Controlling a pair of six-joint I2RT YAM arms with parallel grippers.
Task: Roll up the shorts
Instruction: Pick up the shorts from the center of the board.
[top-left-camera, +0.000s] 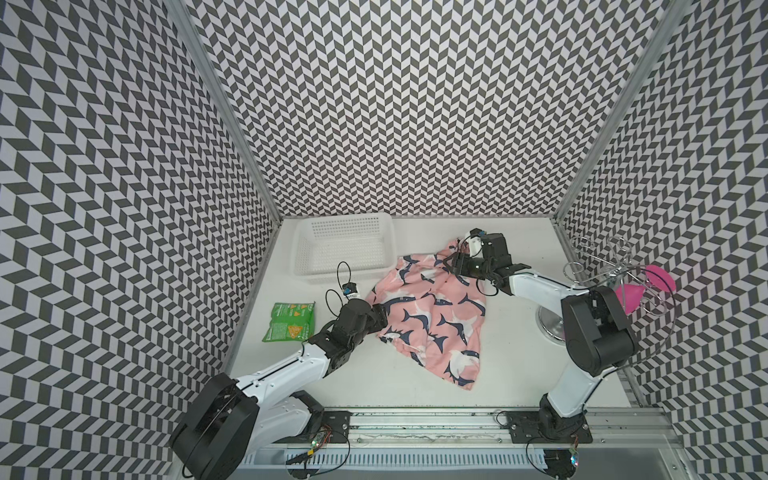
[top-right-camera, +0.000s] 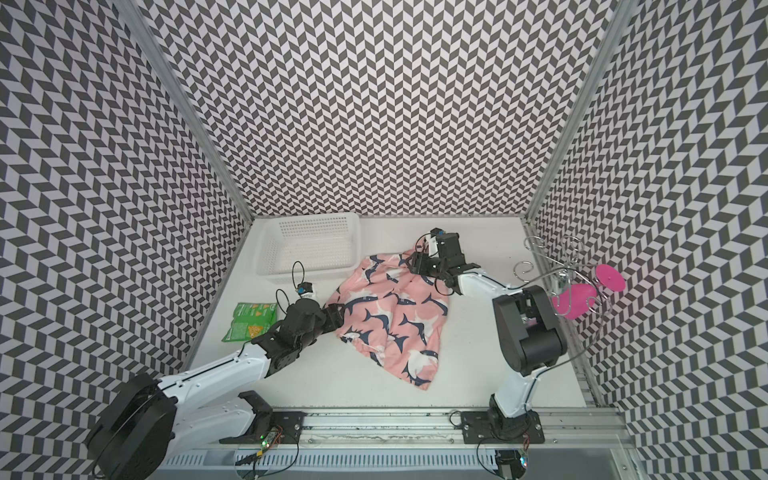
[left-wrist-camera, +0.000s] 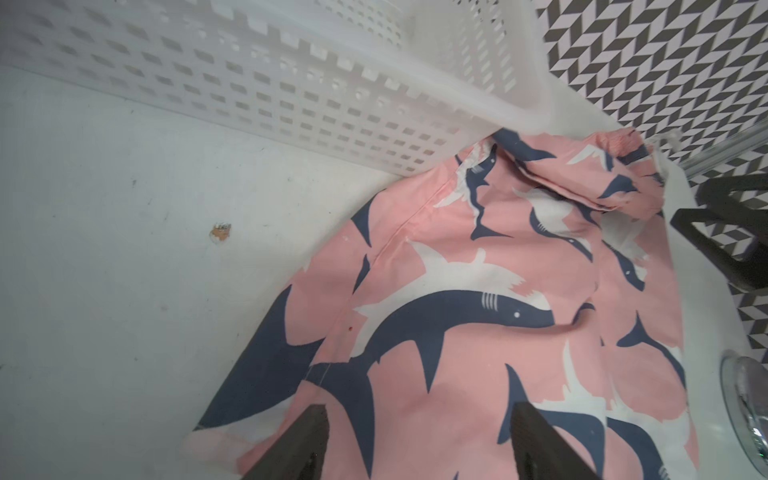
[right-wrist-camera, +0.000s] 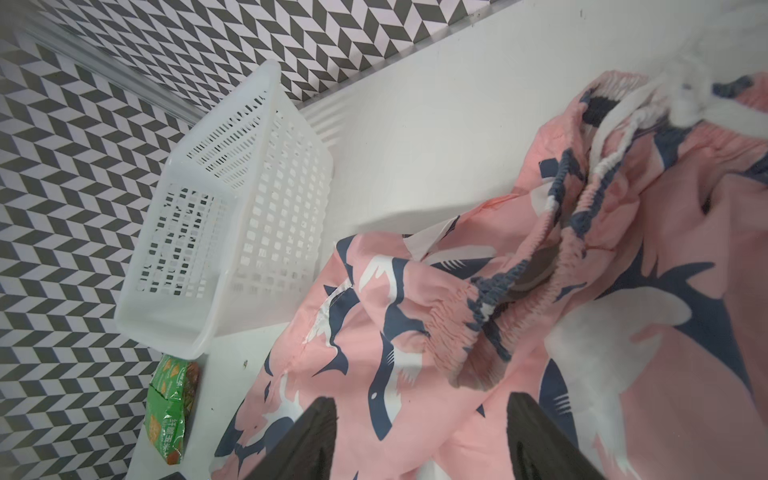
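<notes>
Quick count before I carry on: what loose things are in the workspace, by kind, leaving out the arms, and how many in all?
Shorts: 1
Basket: 1
Green packet: 1
Wire stand: 1
Pink cup hanging on the stand: 1
Total: 5

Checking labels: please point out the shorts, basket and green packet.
shorts (top-left-camera: 432, 316), in a top view, mid fabric.
basket (top-left-camera: 349, 273), in a top view, near wall.
green packet (top-left-camera: 289, 322), in a top view, centre.

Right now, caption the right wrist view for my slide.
Pink shark-print fabric shorts beneath the right hand, white perforated plastic basket alongside.
</notes>
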